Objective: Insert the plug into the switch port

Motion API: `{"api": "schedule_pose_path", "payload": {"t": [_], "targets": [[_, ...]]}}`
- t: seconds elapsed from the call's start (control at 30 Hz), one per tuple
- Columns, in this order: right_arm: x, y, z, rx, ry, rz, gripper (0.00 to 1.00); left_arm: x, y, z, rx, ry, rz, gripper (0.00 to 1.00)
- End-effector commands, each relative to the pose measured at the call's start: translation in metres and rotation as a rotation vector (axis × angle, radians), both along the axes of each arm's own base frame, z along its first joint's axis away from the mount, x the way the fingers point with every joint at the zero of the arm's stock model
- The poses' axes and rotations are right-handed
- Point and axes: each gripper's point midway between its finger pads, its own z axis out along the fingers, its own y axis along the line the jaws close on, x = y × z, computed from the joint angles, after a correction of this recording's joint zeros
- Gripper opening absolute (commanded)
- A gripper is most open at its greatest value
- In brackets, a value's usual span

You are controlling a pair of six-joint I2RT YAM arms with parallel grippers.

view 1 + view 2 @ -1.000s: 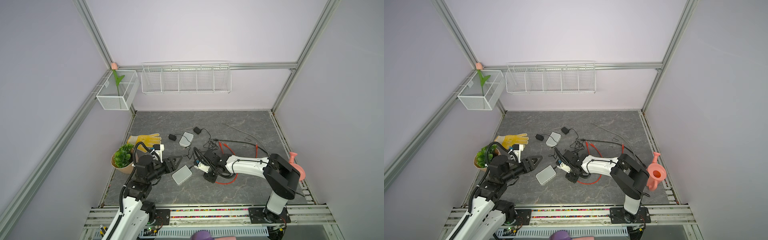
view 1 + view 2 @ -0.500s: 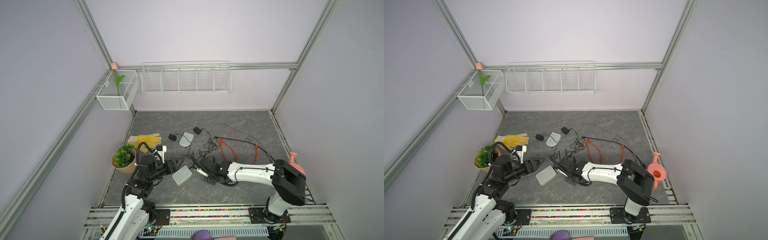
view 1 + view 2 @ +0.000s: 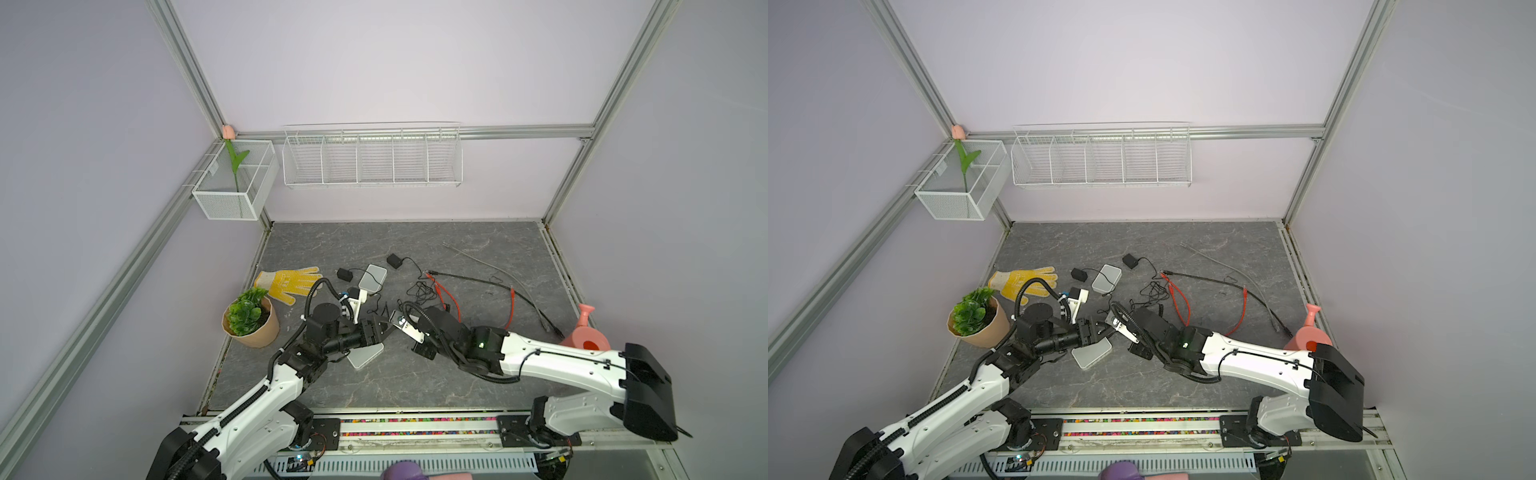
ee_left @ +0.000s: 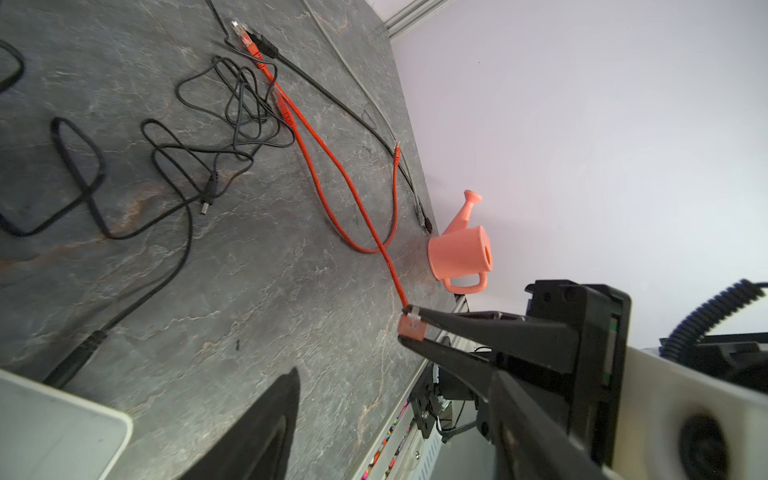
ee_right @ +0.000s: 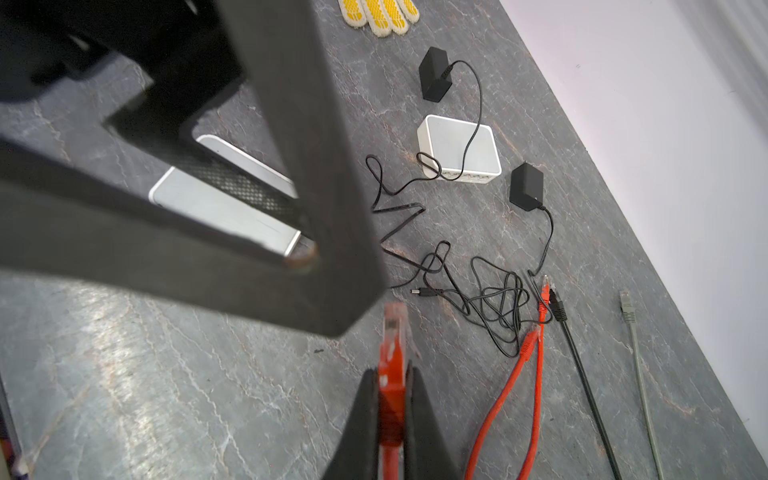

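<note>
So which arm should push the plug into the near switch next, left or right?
Right. The right end effector is shut on the red plug, close to the near white switch. The left end effector is open by that switch, holding nothing; it probably suits steadying it.

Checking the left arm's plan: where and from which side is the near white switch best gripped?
Probably across its two long edges, from straight above. The switch lies flat on the table, a low rectangular box, so only its thin sides give parallel faces. The left gripper, jaws open, hangs by it.
</note>
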Motion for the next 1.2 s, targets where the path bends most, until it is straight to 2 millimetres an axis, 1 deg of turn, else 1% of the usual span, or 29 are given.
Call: {"api": "schedule_pose_path", "payload": {"t": [0.0,0.17,0.23,0.37,0.47,0.57,0.8,0.97,1.03,1.17], "targets": [[-0.007,0.004,0.017,0.064,-0.022,0.039,0.06,0.011,-0.010,0.036,-0.074,-0.088,0.005,0.70],[-0.010,0.005,0.019,0.075,-0.020,0.050,0.06,0.011,-0.026,0.040,-0.089,-0.091,-0.037,0.63],[-0.010,0.006,0.019,0.075,-0.019,0.051,0.07,0.011,-0.030,0.040,-0.090,-0.086,-0.048,0.60],[-0.010,0.007,0.020,0.078,-0.023,0.050,0.07,0.011,-0.035,0.042,-0.090,-0.084,-0.062,0.49],[-0.009,0.006,0.020,0.077,-0.027,0.043,0.07,0.009,-0.036,0.040,-0.086,-0.078,-0.069,0.37],[-0.008,0.005,0.021,0.083,-0.032,0.035,0.07,0.008,-0.036,0.038,-0.082,-0.075,-0.069,0.30],[-0.009,0.006,0.024,0.091,-0.026,0.036,0.06,0.004,-0.037,0.037,-0.070,-0.076,-0.078,0.29],[-0.009,0.007,0.026,0.101,-0.021,0.038,0.06,0.001,-0.040,0.031,-0.053,-0.069,-0.089,0.23],[-0.010,0.006,0.027,0.104,-0.020,0.035,0.06,0.000,-0.039,0.029,-0.041,-0.071,-0.086,0.18],[-0.011,0.006,0.026,0.108,-0.009,0.036,0.07,0.001,-0.036,0.028,-0.029,-0.079,-0.071,0.03]]}}
